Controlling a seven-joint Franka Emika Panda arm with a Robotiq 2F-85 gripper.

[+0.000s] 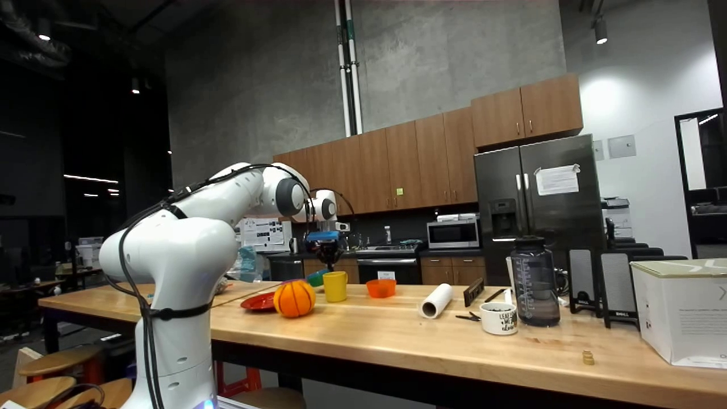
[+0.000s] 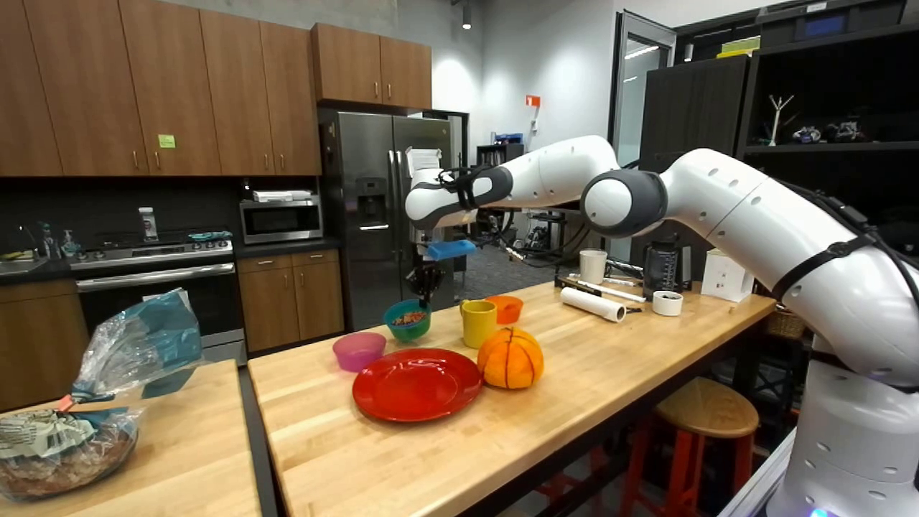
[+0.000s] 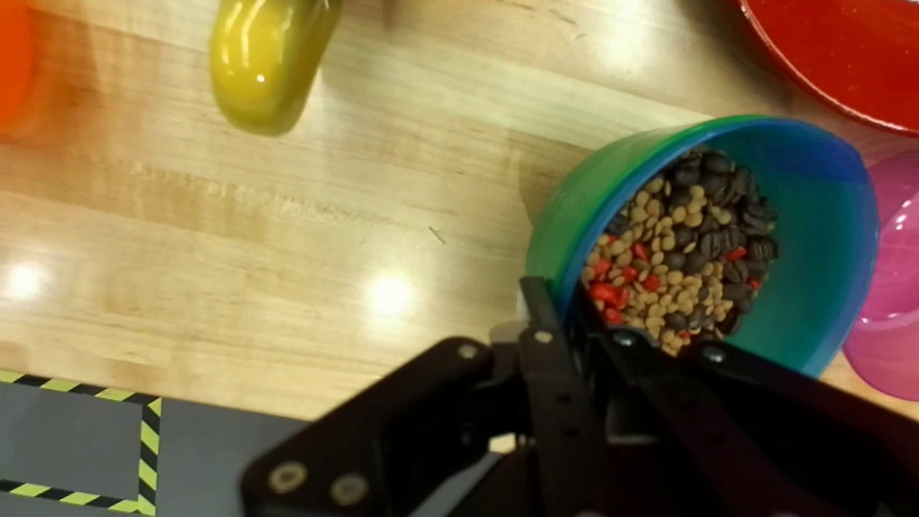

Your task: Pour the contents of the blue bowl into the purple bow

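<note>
Over the wooden table (image 2: 402,459), gripper (image 3: 563,298): clenched on the rim of the blue bowl (image 3: 818,251), one finger inside the wall, one outside.
Blue bowl: blue within, green on the outer wall; whether it is one bowl or two nested, and whether its base touches the table, I cannot tell.
Contents (image 3: 668,266): dark beans, pale tan discs and red bits, lying in the blue bowl.
Purple bowl (image 2: 359,352): standing on the table, just beside the blue bowl.
Red plate (image 2: 418,385): flat, near both bowls.
Yellow cup (image 2: 479,323): upright, on the side of the blue bowl away from the purple one.
Orange ball (image 2: 510,358): dark-lined, just beside the red plate and the yellow cup.
Orange cup (image 2: 505,309): near the yellow cup, partly hidden behind it in an exterior view.
White roll (image 1: 436,301): on its side, farther along the table.
White mug (image 1: 500,322): lettered, just beside a dark bottle (image 1: 534,289).
</note>
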